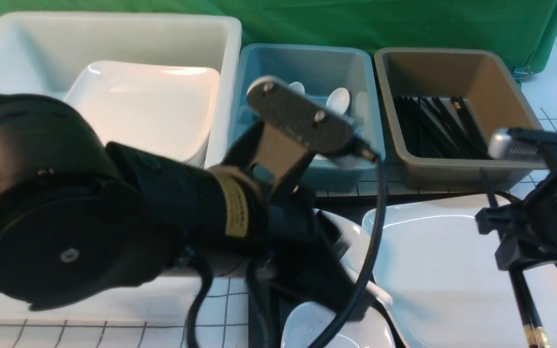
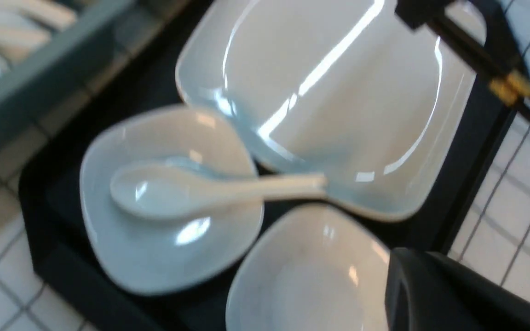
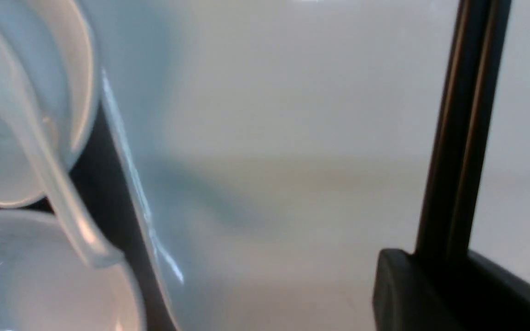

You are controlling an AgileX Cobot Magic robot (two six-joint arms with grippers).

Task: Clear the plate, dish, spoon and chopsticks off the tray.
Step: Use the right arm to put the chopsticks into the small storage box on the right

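The black tray (image 2: 53, 257) holds the large white plate (image 2: 338, 105), a small white dish (image 2: 154, 257) with the white spoon (image 2: 177, 191) lying in it, and a second small dish (image 2: 306, 276). The spoon's handle reaches to the plate's rim. My left gripper (image 2: 403, 266) hovers over the second dish, empty, its jaws looking closed. My right gripper (image 1: 508, 246) is shut on the black chopsticks (image 1: 525, 309) at the plate's (image 1: 443, 275) right edge; their gold bands point toward me. The chopsticks also show in the right wrist view (image 3: 463, 138).
Behind the tray stand a white tub (image 1: 211, 34) with stacked plates, a teal tub (image 1: 307, 63) with spoons and a brown tub (image 1: 501, 77) with black chopsticks. My left arm fills the left foreground. White gridded tabletop lies around the tray.
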